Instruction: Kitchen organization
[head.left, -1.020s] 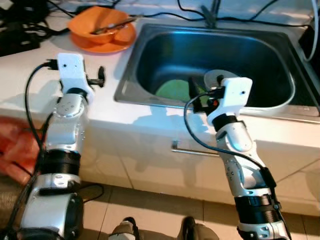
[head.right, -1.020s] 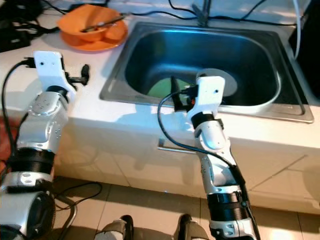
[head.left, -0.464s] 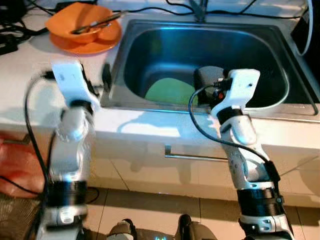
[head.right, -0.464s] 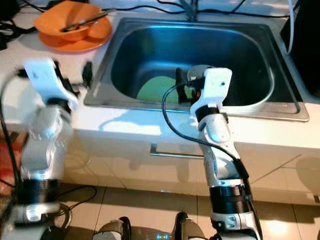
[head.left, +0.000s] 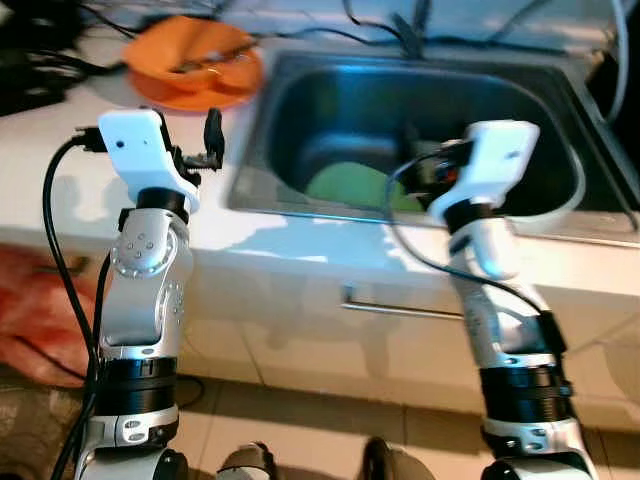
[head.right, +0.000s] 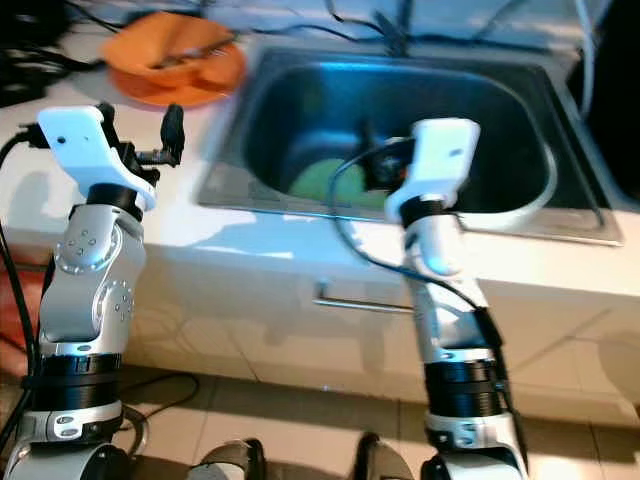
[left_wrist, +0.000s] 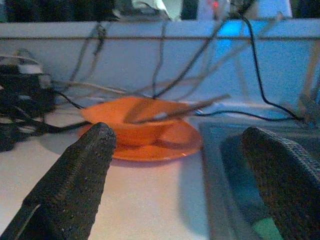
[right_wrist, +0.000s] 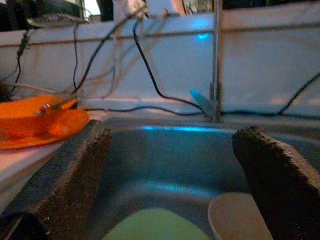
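Orange bowl (left_wrist: 135, 125) sits upright on an orange plate (left_wrist: 170, 145), both on the white bench (head.left: 60, 150) just left of the sink (head.left: 250, 160). A utensil (left_wrist: 185, 109) lies tilted across the bowl rim. Inside the steel sink: green plate (head.left: 350, 187) flat on the bottom, a pale round plate (right_wrist: 235, 220) just beside it.

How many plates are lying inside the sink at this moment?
2. A green plate lies on the bottom of the sink, toward the robot's left. A pale plate lies beside it, toward the right. The right arm may hide other items.
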